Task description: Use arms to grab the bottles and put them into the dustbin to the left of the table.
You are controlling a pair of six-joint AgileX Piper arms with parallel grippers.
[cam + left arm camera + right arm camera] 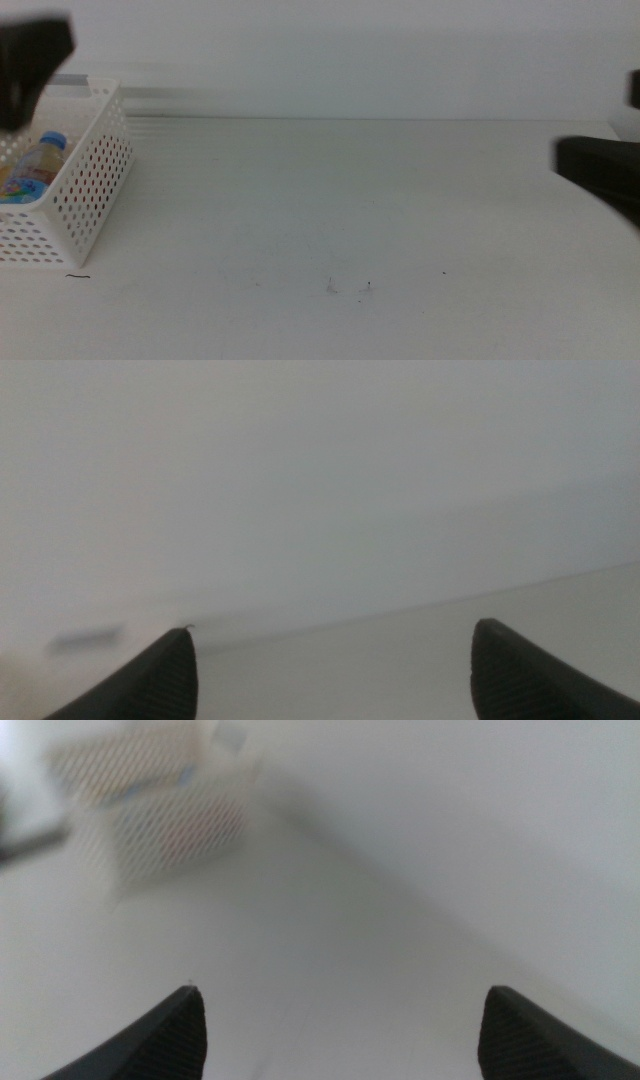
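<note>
The white perforated dustbin stands at the table's left edge. Inside it lies a bottle with a blue cap and a yellow and blue label. My left arm is a dark blur above the dustbin's far corner. In the left wrist view its gripper is open, with only wall and table between the jaws. From the right edge my right arm reaches in over the table. The right gripper is open and holds nothing, facing the blurred dustbin from a distance.
The white table carries only a few tiny dark specks near the front and a short dark mark by the dustbin. A pale wall runs behind the table's far edge.
</note>
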